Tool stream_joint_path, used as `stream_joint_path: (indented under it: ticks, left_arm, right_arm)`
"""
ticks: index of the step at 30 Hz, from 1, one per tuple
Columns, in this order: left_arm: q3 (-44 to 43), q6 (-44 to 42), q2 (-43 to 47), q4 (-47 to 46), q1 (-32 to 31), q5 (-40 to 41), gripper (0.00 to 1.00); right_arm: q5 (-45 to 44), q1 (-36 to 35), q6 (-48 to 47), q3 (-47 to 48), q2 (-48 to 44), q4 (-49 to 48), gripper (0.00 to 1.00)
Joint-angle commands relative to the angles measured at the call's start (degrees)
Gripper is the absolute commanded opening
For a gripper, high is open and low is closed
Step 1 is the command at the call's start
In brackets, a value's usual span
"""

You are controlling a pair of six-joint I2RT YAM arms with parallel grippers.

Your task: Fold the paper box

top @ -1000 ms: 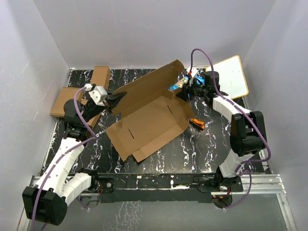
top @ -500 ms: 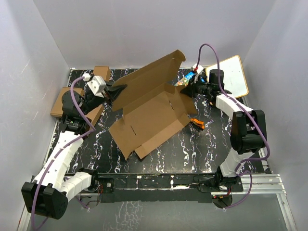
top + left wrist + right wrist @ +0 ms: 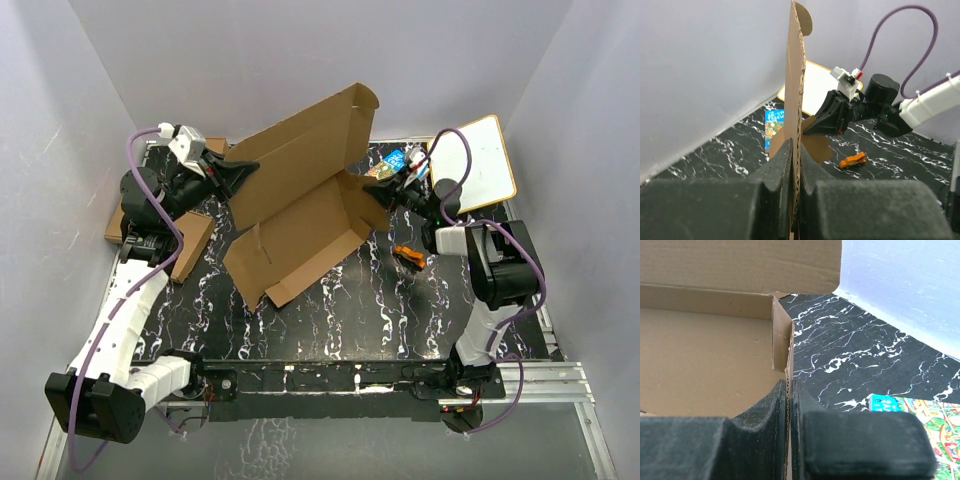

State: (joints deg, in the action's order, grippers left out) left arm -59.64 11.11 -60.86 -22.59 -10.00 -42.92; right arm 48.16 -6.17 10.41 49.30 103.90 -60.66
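The brown corrugated cardboard sheet (image 3: 300, 165) has tilted up steeper. Left gripper (image 3: 236, 172) and right gripper (image 3: 380, 196) each clamp its edge.

Bright, even light; soft, faint shadows.

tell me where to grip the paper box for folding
Pinch the paper box by thin standing edges: the left end of its upright panel from the left, as the left gripper does; its short side wall from the right, as the right gripper does.
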Motion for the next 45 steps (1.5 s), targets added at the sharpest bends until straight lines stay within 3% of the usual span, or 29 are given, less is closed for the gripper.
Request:
stream_joint_path:
  ticks: [1,8,16,28,35,41,43,45]
  left_arm:
    - [0.89,8.85,2.41,1.73,1.07,0.79,0.0]
    - [5.04,11.73,3.95,-2.08,1.38,-1.27,0.0]
    - [10.25,12.17,6.68,-3.9,1.38,-4.34,0.0]
    - [12.61,9.32,9.06,-3.07,1.39,-4.83,0.0]
    - [12.74,7.6,9.78,-1.43,1.31,-5.07,0.0]
    - [12.88,7.09,10.13,-1.56,1.36,-5.53,0.0]
    - [12.8,7.12,10.07,-1.71,1.39,-5.72,0.0]
    - [12.79,7.25,10.12,-1.99,1.35,-6.13,0.0]
  right_arm:
    - [-1.46,-0.85,1.76,-2.89,-0.35,-22.79,0.08]
    - [-3.15,-1.15,1.87,-10.36,-0.33,-32.73,0.08]
    - [-0.02,-1.13,-1.78,-16.75,-2.07,-33.55,0.11]
    - [6.54,-0.69,-11.1,-20.08,-11.61,-19.83,0.28]
    - [15.78,3.8,-19.42,-15.95,-18.12,1.9,0.48]
    - [26.08,8.92,-26.41,-13.38,-22.63,16.73,0.72]
    - [27.86,9.48,-33.35,-9.29,-23.72,30.39,0.75]
    - [27.12,9.6,-48.99,-2.19,-24.04,57.89,0.76]
